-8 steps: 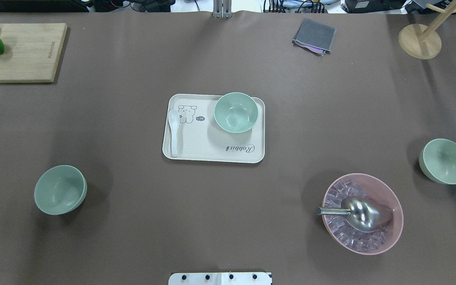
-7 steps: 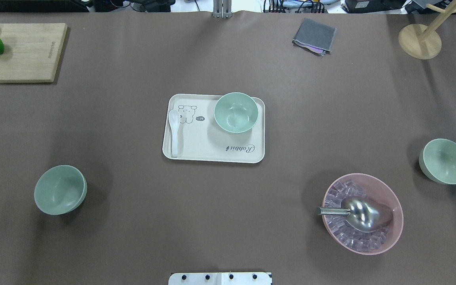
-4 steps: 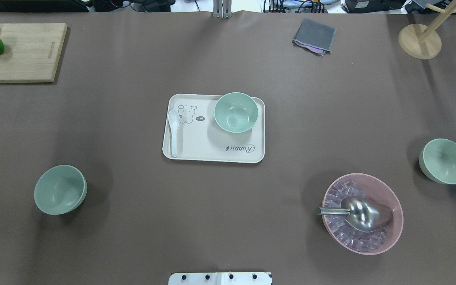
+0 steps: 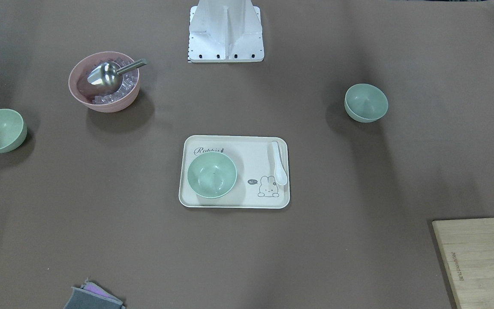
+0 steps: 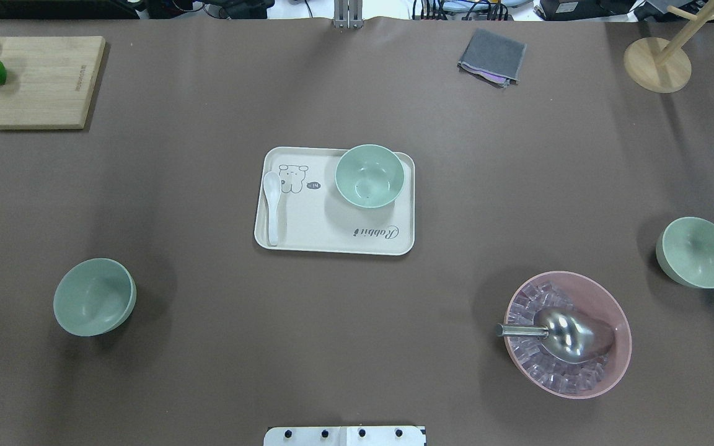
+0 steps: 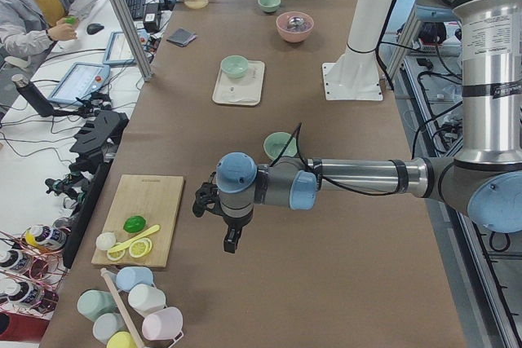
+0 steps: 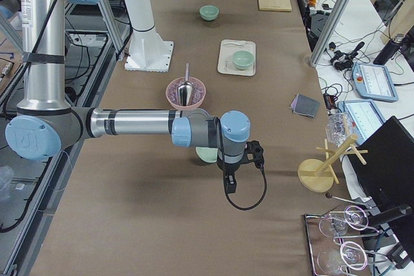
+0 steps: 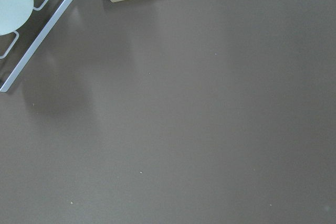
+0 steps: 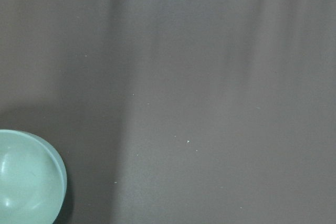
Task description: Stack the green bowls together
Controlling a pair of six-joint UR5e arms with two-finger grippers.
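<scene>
Three green bowls [image 5: 369,176] [image 5: 93,297] [image 5: 696,252] stand apart; whether either arm's jaws are parted cannot be told.

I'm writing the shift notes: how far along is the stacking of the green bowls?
Done: nothing; no bowl sits in another. The tray bowl is on the tray, the left bowl and right bowl stand apart on the table. In hand: nothing; the left hand and right hand hang above the table, no bowl in either. Left: all the stacking.
</scene>
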